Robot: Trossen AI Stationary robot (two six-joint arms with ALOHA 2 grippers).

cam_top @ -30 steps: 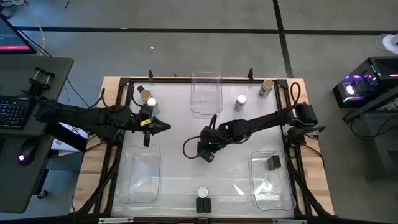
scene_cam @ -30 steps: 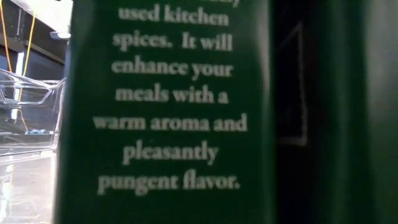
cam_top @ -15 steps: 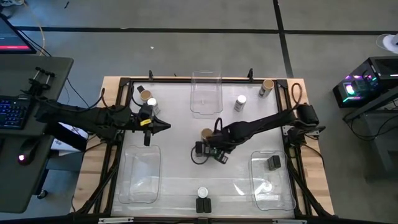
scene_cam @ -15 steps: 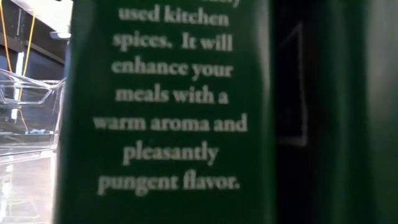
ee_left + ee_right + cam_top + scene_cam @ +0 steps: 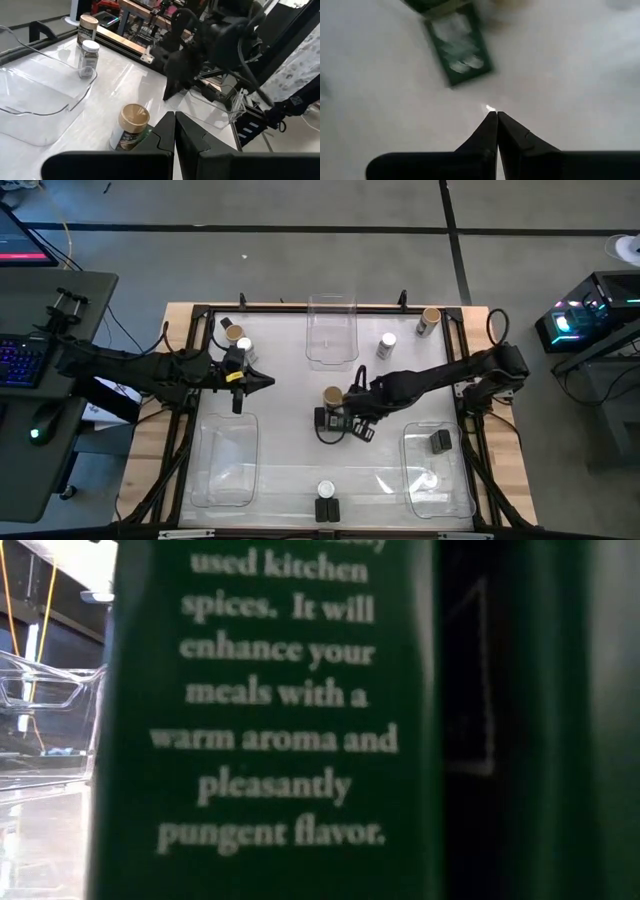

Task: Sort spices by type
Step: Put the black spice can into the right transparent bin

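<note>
My right gripper is shut and hangs over the middle of the table, pointing down. Its tips are just short of a dark green box lying flat, which is also in the high view. A tan-lidded jar stands upright beside that box. My left gripper is shut and waits at the table's left, touching nothing. In its wrist view the same tan-lidded jar stands ahead of it. A white-lidded jar and another tan-lidded jar stand at the far right.
Clear bins sit at the far middle, near left and near right; the near right one holds a black box. Two jars stand far left. A white-lidded jar and black boxes sit at the near edge. A green box fills the low view.
My right arm has drawn back toward the table's right edge. This has uncovered the tan-lidded jar and the dark box in the middle of the table, both of which stay in place. My left arm has kept still.
</note>
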